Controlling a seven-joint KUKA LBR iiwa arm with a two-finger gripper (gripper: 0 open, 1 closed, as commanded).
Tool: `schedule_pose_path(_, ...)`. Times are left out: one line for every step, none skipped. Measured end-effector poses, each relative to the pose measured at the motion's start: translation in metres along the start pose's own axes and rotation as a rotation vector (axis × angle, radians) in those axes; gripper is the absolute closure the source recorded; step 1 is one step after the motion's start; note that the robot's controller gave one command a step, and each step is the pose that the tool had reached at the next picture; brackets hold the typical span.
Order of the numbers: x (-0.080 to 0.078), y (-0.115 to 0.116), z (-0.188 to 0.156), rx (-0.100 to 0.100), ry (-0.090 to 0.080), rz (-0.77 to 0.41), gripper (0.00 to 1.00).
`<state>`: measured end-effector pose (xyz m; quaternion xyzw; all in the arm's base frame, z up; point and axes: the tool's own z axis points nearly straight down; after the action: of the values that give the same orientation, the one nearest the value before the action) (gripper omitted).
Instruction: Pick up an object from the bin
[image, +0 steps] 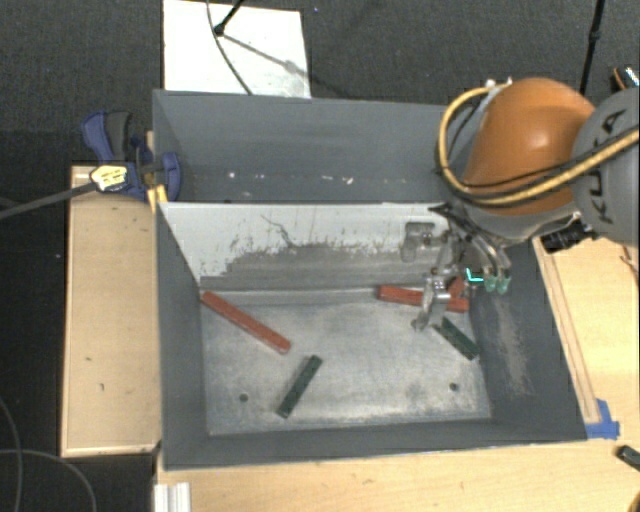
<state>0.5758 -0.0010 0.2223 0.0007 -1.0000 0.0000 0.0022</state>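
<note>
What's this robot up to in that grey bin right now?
A robot arm reaches into the grey bin from the right. Its gripper is low over a red bar near the back wall, with a dark green bar just beside it. A second red bar and a second green bar lie loose to the left. Nothing looks lifted yet.

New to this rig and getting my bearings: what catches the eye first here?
The arm's big orange cover at upper right, with the gripper down in the grey bin by a red bar on its right side. A second red bar lies left, one dark green bar mid-front, another green bar just beside the gripper.
</note>
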Motion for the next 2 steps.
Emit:
schedule_pose_path(-0.002,-0.145,0.156,0.001,-0.001,-0.120,0.00)
schedule_pose_path(0.003,-0.150,0.121,0.001,-0.012,0.000,0.00)
